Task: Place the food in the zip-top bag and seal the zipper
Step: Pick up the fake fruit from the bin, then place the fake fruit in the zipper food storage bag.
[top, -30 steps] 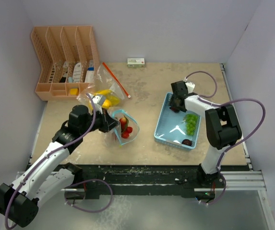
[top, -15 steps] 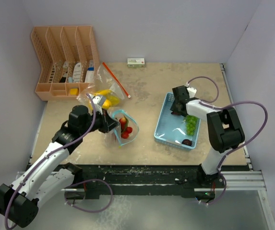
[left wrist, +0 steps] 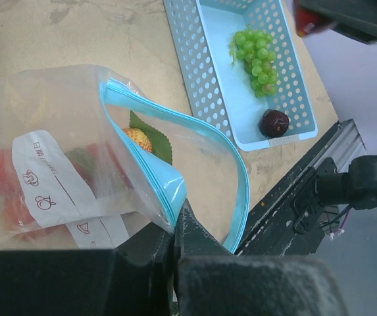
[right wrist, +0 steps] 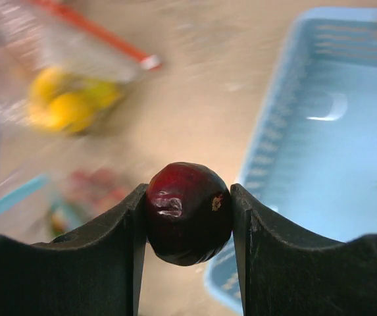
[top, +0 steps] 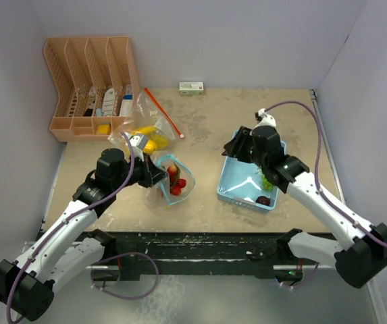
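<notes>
My left gripper (top: 154, 177) is shut on the blue zipper rim (left wrist: 150, 168) of the clear zip-top bag (top: 177, 181) and holds its mouth open toward the right. Red fruits and a green leaf (left wrist: 150, 141) lie inside. My right gripper (top: 237, 146) is shut on a dark red round fruit (right wrist: 188, 212) and holds it above the left edge of the light-blue basket (top: 236, 186). Green grapes (top: 269, 177) and a dark purple fruit (top: 264, 200) lie in the basket; both also show in the left wrist view, the grapes (left wrist: 256, 52) above the purple fruit (left wrist: 274, 122).
A second clear bag with yellow food (top: 146, 138) and a red zipper strip lies behind my left gripper. An orange desk organizer (top: 92, 81) stands at the back left. A small box (top: 191, 87) sits at the back wall. Walls close in on three sides.
My right gripper has risen from the basket's far left corner with the dark red fruit and moved left toward the bag. My left gripper and the bag have stayed put.
</notes>
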